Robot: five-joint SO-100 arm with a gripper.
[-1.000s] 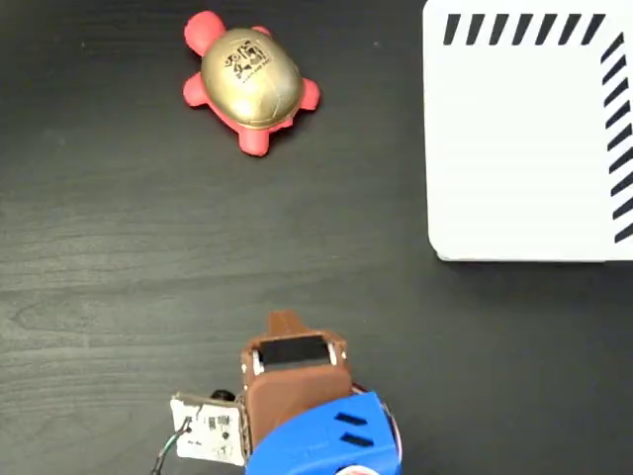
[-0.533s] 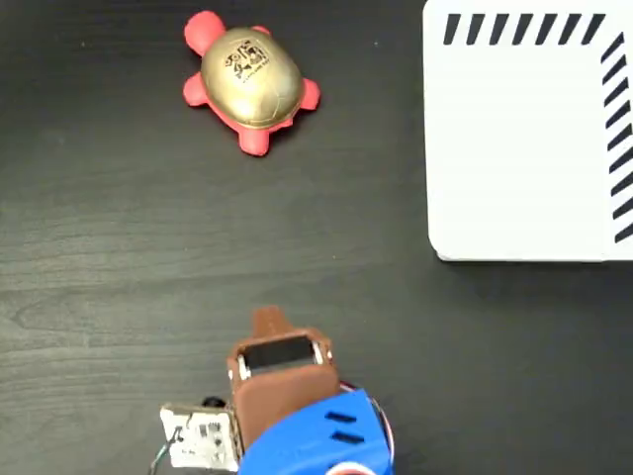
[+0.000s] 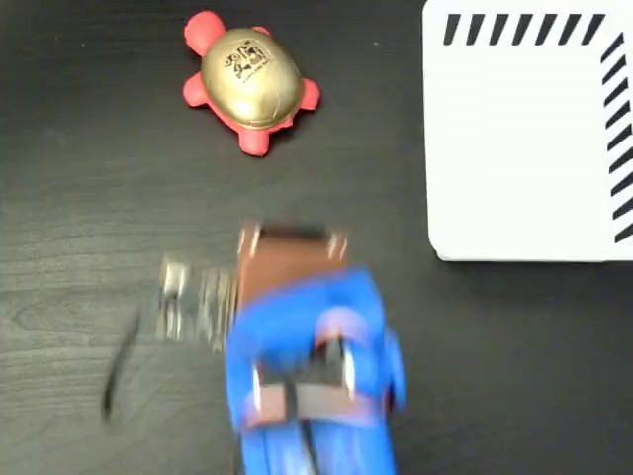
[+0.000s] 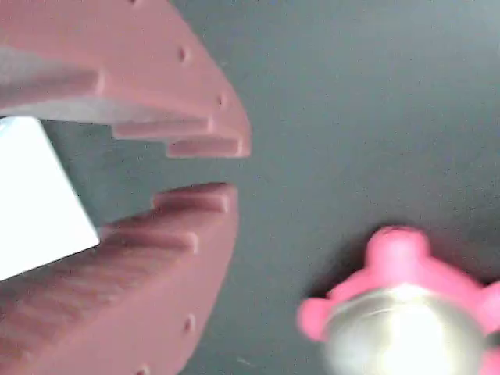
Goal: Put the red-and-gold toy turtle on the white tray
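The red-and-gold toy turtle [image 3: 249,81] lies on the dark table at the upper left of the fixed view, its gold shell up. In the wrist view the turtle [image 4: 402,312] shows blurred at the lower right. The white tray [image 3: 524,148] with black stripe marks fills the upper right and holds nothing; a corner of the tray [image 4: 35,195] shows at the left of the wrist view. My gripper [image 3: 287,236], brown on a blue arm and motion-blurred, is well below the turtle. In the wrist view the gripper [image 4: 226,170] is slightly open with nothing between its fingers.
A small circuit board with a dark cable [image 3: 188,295] rides on the arm's left side. The dark wood-grain table [image 3: 89,198] runs between the arm, the turtle and the tray.
The arm has swung up the fixed view from the bottom edge toward the turtle and is now blurred by motion. The turtle and tray have not moved.
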